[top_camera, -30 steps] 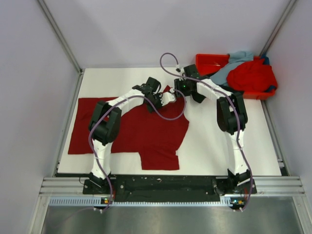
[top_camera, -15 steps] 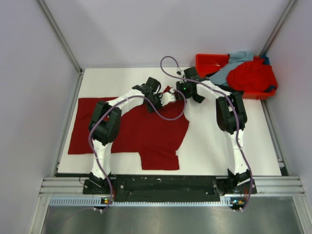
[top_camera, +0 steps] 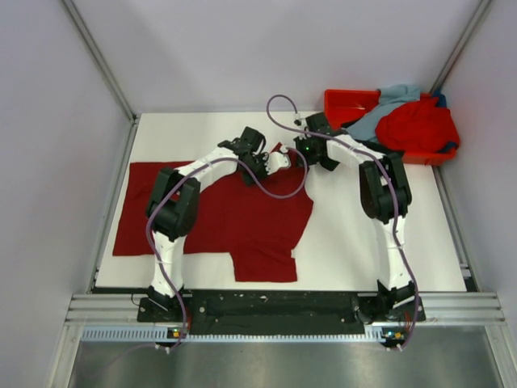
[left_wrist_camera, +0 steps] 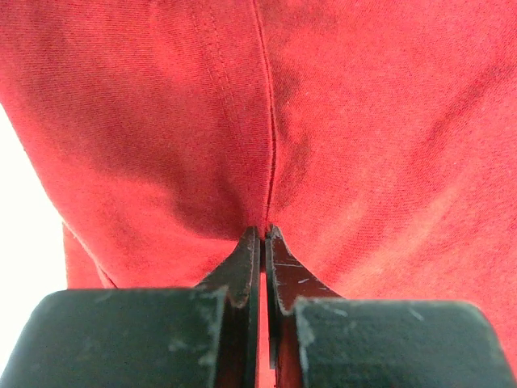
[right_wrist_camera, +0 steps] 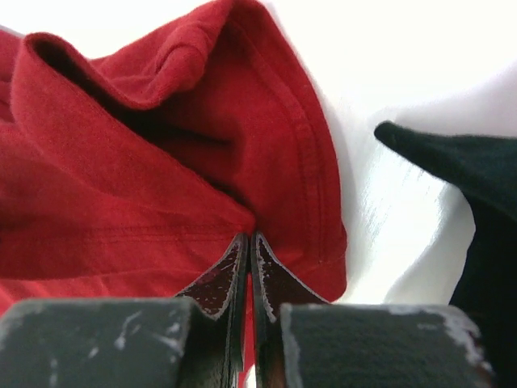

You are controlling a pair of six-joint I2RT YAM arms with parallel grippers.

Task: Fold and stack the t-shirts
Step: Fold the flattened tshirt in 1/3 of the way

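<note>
Both pincers grip the crimson t-shirt (top_camera: 218, 218), which lies spread flat on the left and middle of the white table (top_camera: 347, 234). The left gripper (left_wrist_camera: 260, 234) is pinched tight on a seam. The right gripper (right_wrist_camera: 249, 238) is clamped just beside it on a rolled, hemmed edge, probably the far right sleeve.

To fold well, both arms should likely rise together, keeping the cloth taut between them, then carry it over so the hems meet squarely.

The shirt is soft matte knit with stitched double hems and drapes limply. At far right a rigid glossy tray (top_camera: 339, 97) holds a crumpled bright red shirt (top_camera: 416, 125) and a grey-blue shirt (top_camera: 388, 101). Black cloth (right_wrist_camera: 468, 170) lies near the right pincer.
</note>
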